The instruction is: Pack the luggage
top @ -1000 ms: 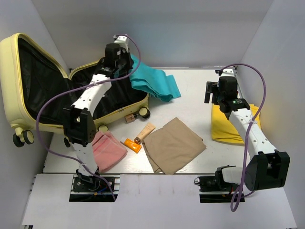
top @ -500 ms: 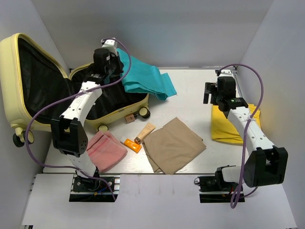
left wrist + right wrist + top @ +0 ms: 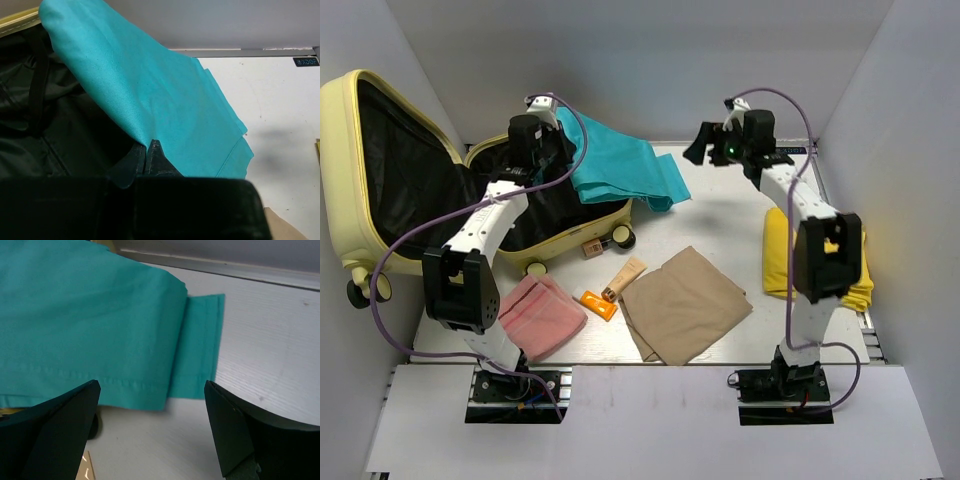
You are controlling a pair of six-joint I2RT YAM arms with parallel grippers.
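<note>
Now the left tool (image 3: 148, 151) is clamped on the teal cloth (image 3: 165, 100) over the luggage (image 3: 355, 140) rim. The right tool (image 3: 151, 395) has its fingers (image 3: 60, 430) apart.

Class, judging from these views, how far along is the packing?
Done: nothing visible inside the open luggage. In hand: left gripper pinches the teal cloth over its edge; right gripper open beside the cloth. Left: pink cloth, tan cloth, yellow cloth, orange tube, beige tube.
</note>
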